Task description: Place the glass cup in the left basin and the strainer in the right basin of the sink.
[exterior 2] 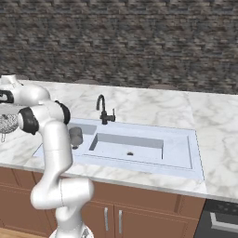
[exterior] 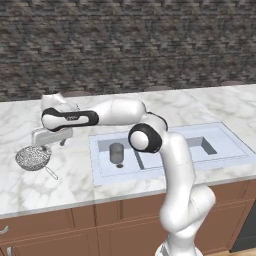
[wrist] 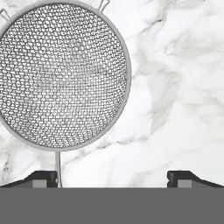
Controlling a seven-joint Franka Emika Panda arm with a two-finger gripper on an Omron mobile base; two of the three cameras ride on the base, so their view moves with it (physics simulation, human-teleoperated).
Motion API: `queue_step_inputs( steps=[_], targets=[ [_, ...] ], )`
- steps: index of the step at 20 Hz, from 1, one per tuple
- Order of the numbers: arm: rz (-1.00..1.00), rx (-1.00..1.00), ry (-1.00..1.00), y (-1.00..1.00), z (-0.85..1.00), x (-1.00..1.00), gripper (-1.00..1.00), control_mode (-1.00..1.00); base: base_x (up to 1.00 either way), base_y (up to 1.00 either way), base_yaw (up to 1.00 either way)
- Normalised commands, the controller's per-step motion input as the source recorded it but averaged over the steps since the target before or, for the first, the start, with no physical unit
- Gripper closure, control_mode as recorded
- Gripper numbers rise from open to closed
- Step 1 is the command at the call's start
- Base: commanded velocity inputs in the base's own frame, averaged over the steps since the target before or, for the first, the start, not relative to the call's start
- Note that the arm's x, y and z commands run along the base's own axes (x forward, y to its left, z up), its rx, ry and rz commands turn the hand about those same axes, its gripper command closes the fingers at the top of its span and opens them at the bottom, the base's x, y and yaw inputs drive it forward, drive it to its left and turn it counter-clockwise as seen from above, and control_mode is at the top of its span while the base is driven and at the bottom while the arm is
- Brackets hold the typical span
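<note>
You see the strainer (wrist: 61, 74) lying on the white marble tabletop (exterior: 70, 185), left of the sink (exterior: 235, 150). Its round bowl is fine silver wire mesh with a thin metal rim, and a thin straight handle points toward the front edge. The gripper (wrist: 113, 177) hangs above it with the fingers spread wide, holding nothing. The glass cup (exterior: 116, 153), a grey translucent cylinder, stands upright in the left basin (exterior: 107, 170). The right basin (exterior 2: 176, 151) is smooth, pale blue-white. No readable writing is visible.

Strainer (wrist: 61, 76) on marble counter (wrist: 175, 96), pincer (wrist: 113, 177) spread wide.
</note>
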Motion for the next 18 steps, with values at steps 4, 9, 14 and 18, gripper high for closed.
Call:
queue_step_inputs(
  steps=[4, 9, 14, 18],
  targets=[
    [-0.20, -0.02, -0.02, 0.14, -0.22, 0.06, -1.00, -1.00, 0.00, 0.00, 0.00],
    [-0.28, -0.05, 0.00, 0.08, -0.35, 0.07, -1.00, -1.00, 0.00, 0.00, 0.00],
    [-0.31, -0.06, 0.05, 0.02, -0.22, 0.17, -1.00, -1.00, 0.00, 0.00, 0.00],
    [-0.24, -0.04, 0.06, 0.00, -0.09, 0.14, -1.00, -1.00, 0.00, 0.00, 0.00]
  ],
)
